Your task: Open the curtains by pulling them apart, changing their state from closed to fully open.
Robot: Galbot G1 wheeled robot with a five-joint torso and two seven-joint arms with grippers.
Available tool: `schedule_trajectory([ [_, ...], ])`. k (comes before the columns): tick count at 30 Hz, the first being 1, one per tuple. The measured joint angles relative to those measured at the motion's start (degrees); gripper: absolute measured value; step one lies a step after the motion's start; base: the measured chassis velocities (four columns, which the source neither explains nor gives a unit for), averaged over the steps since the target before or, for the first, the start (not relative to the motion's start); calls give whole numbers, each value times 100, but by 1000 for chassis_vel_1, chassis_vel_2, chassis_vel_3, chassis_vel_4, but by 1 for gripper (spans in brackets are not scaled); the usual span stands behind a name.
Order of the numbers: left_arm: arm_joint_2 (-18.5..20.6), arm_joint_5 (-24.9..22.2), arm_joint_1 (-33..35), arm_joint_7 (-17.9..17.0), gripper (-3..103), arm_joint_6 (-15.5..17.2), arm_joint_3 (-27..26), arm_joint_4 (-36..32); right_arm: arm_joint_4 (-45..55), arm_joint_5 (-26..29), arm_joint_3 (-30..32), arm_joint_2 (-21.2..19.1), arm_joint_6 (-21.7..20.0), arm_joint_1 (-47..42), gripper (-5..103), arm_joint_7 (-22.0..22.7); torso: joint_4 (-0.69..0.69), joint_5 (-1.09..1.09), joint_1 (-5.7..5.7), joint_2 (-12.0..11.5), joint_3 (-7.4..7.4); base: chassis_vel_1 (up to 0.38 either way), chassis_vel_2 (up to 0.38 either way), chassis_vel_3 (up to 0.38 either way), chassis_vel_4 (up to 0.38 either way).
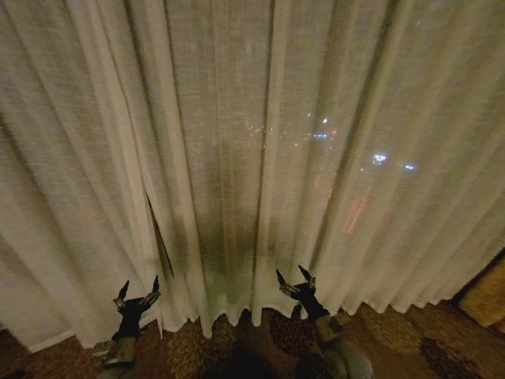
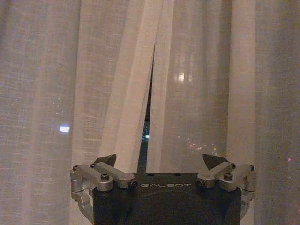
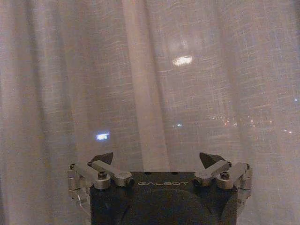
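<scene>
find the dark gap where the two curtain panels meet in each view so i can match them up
Head view: the gap is a thin dark slit low in the curtains, just above the open left hand.
Left wrist view: the gap runs up the picture's middle, straight ahead of the left hand.
Right wrist view: I see no gap in it, just unbroken fabric ahead of the open right hand.
Shared landmark: city lights glowing through the sheer fabric.

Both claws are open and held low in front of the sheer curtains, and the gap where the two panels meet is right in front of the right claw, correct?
Not quite. The dark gap between the curtains sits in front of the left claw, not the right claw; the left wrist view looks straight at it. Both claws are open and low before the fabric.
</scene>
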Motion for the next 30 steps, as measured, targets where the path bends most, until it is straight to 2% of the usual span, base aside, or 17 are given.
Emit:
schedule_trajectory([
  [8, 0, 0, 4, 0, 100, 0, 0, 0, -15, 39, -48, -19, 87, 76, 100, 128, 1, 0, -17, 8, -6, 13, -22, -14, 24],
  [23, 0, 0, 2, 0, 100, 0, 0, 0, -116, -53, -111, -78, -111, 177, 100, 122, 0, 0, -9, 4, -3, -5, 7, 7, -12],
  [27, 0, 0, 2, 0, 100, 0, 0, 0, -125, -87, -133, -75, -135, 171, 100, 42, 0, 0, -11, 5, -4, -114, 120, 111, -97],
  [30, 0, 0, 2, 0, 100, 0, 0, 0, -157, -279, -100, -66, -238, 160, 100, -243, 0, -1, -11, 5, -4, -196, 188, 198, -166],
])
